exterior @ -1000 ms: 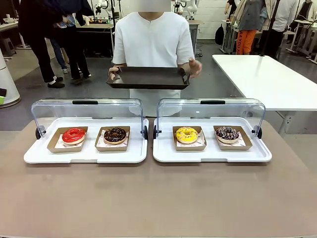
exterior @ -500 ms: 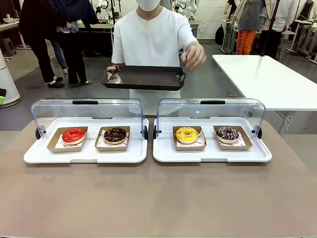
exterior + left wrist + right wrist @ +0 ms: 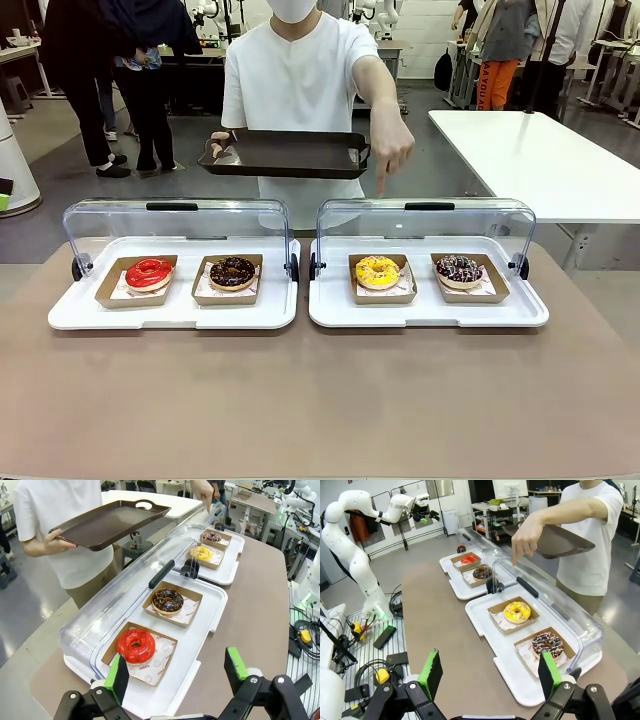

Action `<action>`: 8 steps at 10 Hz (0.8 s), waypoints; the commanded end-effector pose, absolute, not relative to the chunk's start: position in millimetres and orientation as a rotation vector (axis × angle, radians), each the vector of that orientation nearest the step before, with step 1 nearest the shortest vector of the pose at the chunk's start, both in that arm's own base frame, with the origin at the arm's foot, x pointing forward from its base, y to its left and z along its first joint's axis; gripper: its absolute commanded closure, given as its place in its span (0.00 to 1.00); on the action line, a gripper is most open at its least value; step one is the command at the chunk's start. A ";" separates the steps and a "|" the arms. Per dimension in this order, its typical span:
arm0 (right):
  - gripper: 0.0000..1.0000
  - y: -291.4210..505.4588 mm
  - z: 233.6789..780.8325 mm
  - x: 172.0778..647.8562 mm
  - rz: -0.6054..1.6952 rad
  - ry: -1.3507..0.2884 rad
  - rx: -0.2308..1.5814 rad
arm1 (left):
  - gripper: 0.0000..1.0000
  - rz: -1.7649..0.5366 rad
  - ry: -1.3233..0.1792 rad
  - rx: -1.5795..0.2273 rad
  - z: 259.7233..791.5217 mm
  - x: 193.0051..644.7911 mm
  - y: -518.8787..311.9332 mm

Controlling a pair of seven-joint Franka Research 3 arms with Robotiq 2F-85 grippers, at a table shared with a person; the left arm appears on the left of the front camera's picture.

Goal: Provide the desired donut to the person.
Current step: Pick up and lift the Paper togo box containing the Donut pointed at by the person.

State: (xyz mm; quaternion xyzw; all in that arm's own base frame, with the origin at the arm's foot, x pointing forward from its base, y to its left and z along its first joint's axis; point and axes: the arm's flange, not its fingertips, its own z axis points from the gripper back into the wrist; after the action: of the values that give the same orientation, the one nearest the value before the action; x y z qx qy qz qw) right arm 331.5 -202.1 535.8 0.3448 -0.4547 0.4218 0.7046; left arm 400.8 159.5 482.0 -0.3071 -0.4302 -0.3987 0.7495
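The yellow donut [image 3: 377,270] sits in an open cardboard tray [image 3: 383,293] inside the white display case [image 3: 430,312]. It lies ahead of the robot's right hand [image 3: 489,672] and well apart from it, roughly in line with the gap between the green-padded fingers. That right hand is spread wide and holds nothing, hovering over the table [image 3: 320,400]. Nearer to its one finger, in the same case, lies a dark donut with sprinkles [image 3: 459,267] in its own cardboard tray.

Above the yellow donut the clear lid [image 3: 425,215] stands raised at the far side of the case. Just over that lid hangs the person's pointing hand [image 3: 392,160], index finger aimed down toward the yellow donut. The person [image 3: 300,90], in a white shirt, stands at the far side of the table. Their other hand [image 3: 222,148] holds a dark serving tray [image 3: 285,155] level at chest height.

Beside this case, a second white case [image 3: 170,315] holds a red-glazed donut [image 3: 149,272] and a chocolate donut [image 3: 232,271], each in a cardboard tray, under another raised clear lid. The red donut lies just ahead of the robot's left hand [image 3: 177,672], close to one finger, with the chocolate one farther on. The left hand too is spread wide and empty, above the table's near edge.
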 end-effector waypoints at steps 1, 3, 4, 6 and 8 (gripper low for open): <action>0.00 -202.2 535.4 332.0 0.939 -1.019 0.776 | 0.00 -0.868 -0.951 -0.678 482.1 399.9 159.6; 0.00 -202.2 535.4 332.0 0.939 -1.019 0.776 | 0.00 -0.868 -0.951 -0.678 482.1 399.9 159.6; 0.00 -202.2 535.4 332.0 0.939 -1.019 0.776 | 0.00 -0.868 -0.951 -0.678 482.1 399.9 159.6; 0.00 -202.2 535.4 332.0 0.939 -1.019 0.776 | 0.00 -0.868 -0.951 -0.678 482.1 399.9 159.6; 0.00 -202.2 535.4 332.0 0.939 -1.019 0.776 | 0.00 -0.868 -0.951 -0.678 482.1 399.9 159.6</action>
State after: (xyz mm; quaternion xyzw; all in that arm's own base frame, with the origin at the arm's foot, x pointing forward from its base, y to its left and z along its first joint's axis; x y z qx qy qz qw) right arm 331.5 -202.0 535.8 0.3448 -0.4546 0.4219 0.7046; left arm 400.8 159.4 482.1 -0.3071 -0.4301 -0.3987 0.7495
